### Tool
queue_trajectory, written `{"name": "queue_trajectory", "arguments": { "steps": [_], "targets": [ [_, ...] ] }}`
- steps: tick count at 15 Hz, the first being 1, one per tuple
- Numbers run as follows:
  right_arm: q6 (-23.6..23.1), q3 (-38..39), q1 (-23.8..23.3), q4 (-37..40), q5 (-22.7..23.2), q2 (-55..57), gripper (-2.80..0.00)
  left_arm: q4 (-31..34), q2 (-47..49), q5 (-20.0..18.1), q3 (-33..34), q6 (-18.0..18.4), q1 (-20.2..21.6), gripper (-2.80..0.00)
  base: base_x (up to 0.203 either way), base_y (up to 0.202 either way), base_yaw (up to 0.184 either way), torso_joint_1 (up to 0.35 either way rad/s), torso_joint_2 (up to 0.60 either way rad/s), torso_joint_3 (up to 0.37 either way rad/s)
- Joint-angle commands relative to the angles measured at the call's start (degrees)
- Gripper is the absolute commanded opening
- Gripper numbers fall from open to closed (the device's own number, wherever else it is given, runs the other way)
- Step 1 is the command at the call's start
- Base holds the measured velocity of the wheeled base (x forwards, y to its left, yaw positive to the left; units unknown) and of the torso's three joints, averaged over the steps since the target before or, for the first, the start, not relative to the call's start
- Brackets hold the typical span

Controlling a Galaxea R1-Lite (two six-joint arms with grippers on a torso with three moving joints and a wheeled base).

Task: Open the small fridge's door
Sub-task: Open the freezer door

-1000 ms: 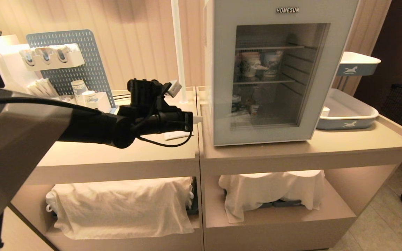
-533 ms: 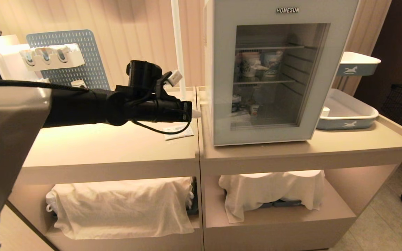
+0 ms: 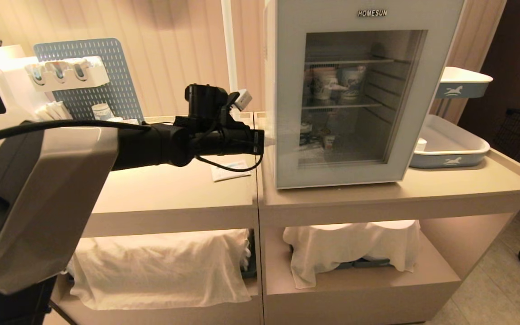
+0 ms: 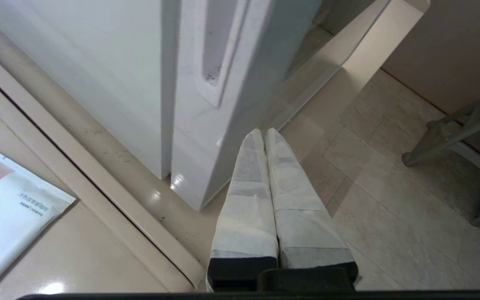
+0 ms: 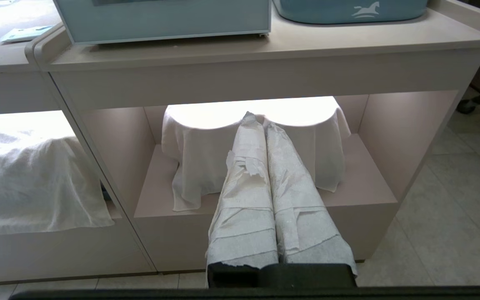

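While the small fridge point(image 3: 359, 90) stands on the beige worktop point(image 3: 467, 180) with its door point(image 3: 350, 97) closed, the left hand point(image 4: 264, 132), fingers clenched together, is just beside the door's side edge. The right hand point(image 5: 256, 118), also clenched, hangs low before the cloth-covered shelf point(image 5: 361, 183). The floor point(image 4: 390, 200) is tiled.

The small fridge point(image 3: 359, 90) is a compact white box standing upright on the right-hand desk point(image 3: 467, 180), close to that desk's left edge and set a little back from its front edge. Its door point(image 3: 287, 113) is a pale grey-blue frame around a large clear glass window, with "HOMESUN" lettered across the top, and it sits shut against the body. Through the glass, wire shelves and patterned paper cups point(image 3: 339, 83) are visible. The door's left side carries a recessed vertical handle point(image 4: 217, 50).
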Motion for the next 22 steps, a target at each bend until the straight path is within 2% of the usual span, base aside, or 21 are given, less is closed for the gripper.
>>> {"name": "queue_trajectory", "arguments": {
  "steps": [1,5,7,15,16,22],
  "targets": [
    [0.0,0.6,0.0,0.0,0.0,0.0,-2.80,-0.1,-0.3,-0.1,0.0,-0.2,0.0,-2.80,0.000,0.000,0.000,0.000,0.00,0.000],
    [0.0,0.6,0.0,0.0,0.0,0.0,-2.80,-1.1,-1.7,1.0,1.4,0.1,0.0,-2.80,0.000,0.000,0.000,0.000,0.00,0.000],
    [0.0,0.6,0.0,0.0,0.0,0.0,-2.80,-1.4,-2.9,1.2,4.3,0.2,0.0,-2.80,0.000,0.000,0.000,0.000,0.00,0.000],
    [0.0,0.6,0.0,0.0,0.0,0.0,-2.80,-1.3,-3.2,1.5,4.5,1.8,-0.5,-2.80,0.000,0.000,0.000,0.000,0.00,0.000],
    [0.0,0.6,0.0,0.0,0.0,0.0,-2.80,-1.4,-3.3,1.7,4.4,1.6,-0.5,0.00,0.000,0.000,0.000,0.000,0.00,0.000],
    [0.0,0.6,0.0,0.0,0.0,0.0,-2.80,-1.1,-4.9,3.5,4.2,3.4,-0.5,0.00,0.000,0.000,0.000,0.000,0.00,0.000]
  ]
}}
